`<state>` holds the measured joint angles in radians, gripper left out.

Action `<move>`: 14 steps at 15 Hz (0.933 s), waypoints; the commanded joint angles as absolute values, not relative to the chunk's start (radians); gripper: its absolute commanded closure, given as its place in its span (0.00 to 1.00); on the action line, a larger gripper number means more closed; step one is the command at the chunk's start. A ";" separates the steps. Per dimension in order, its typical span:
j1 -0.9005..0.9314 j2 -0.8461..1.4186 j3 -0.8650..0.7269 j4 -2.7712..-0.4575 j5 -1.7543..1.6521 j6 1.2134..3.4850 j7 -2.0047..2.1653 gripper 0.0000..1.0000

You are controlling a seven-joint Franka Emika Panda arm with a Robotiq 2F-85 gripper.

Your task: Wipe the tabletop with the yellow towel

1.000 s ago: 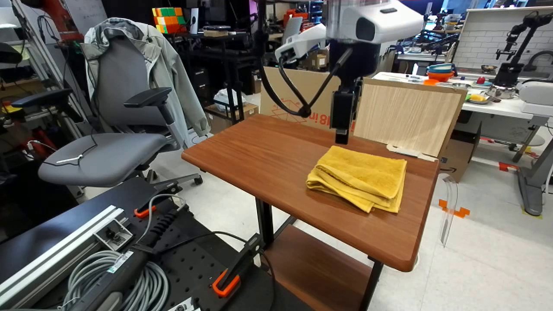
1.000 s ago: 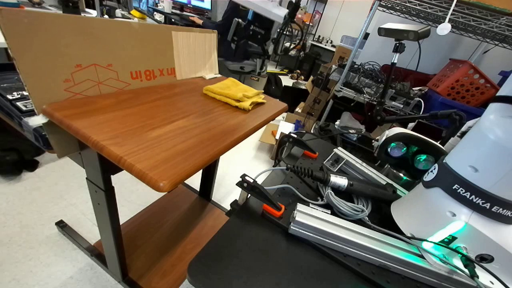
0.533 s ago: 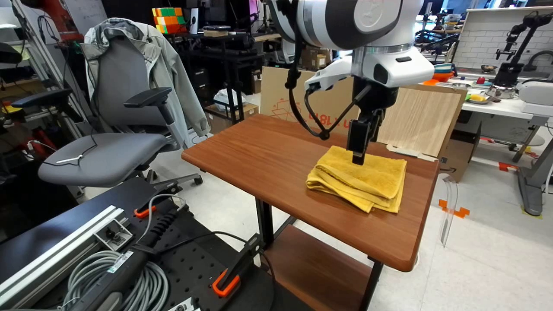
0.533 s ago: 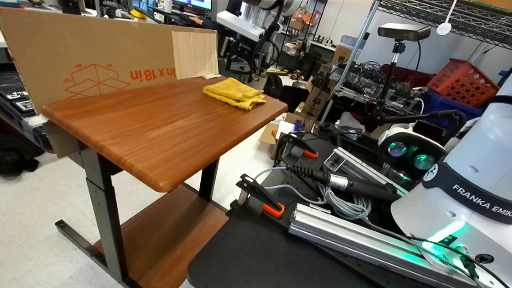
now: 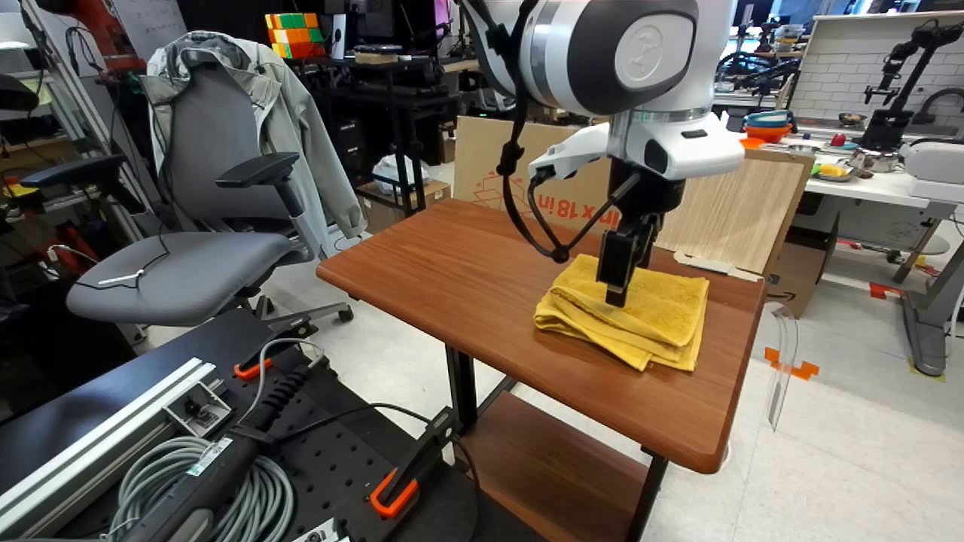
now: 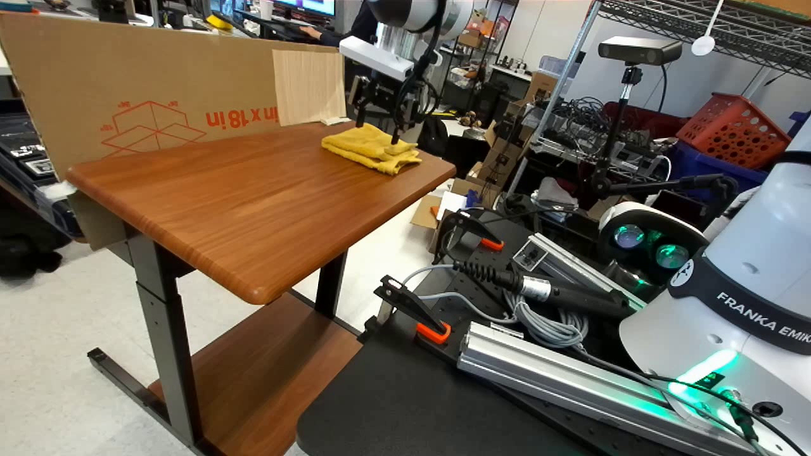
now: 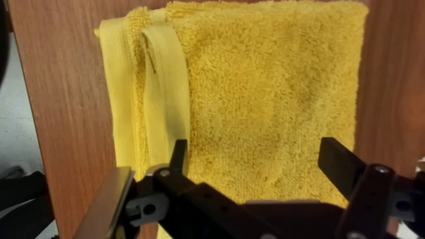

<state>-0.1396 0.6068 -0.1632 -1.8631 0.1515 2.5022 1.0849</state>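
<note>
In an exterior view only one dark finger [image 5: 615, 295] shows clearly; the wrist view shows the gripper [image 7: 256, 154] with jaws spread wide over the folded yellow towel [image 7: 265, 83], whether touching I cannot tell. Close up, nubbly loops [image 7: 272, 109] meet smooth flat bands [image 7: 171, 83] at left, texture blurred in both exterior views. The towel lies toward the right of the round-cornered, wood-grained tabletop [image 5: 452, 263].

I have free room over the table [image 6: 234, 202] beside the yellow towel [image 7: 272, 93] under my pincer [image 7: 254, 149] — and the tall cardboard [image 6: 203, 76] standing along one long edge doesn't block my way there.
</note>
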 commanded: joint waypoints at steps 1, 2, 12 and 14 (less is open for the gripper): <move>-0.115 0.697 -0.167 -1.810 0.181 2.468 1.096 0.00; -0.112 0.712 -0.165 -1.807 0.185 2.463 1.096 0.00; 0.071 0.613 -0.068 -2.018 0.170 2.599 1.060 0.00; 0.126 0.590 -0.046 -2.065 0.166 2.632 1.067 0.00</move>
<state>0.0652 0.6465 -0.0748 -1.9485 0.1599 2.5580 1.0837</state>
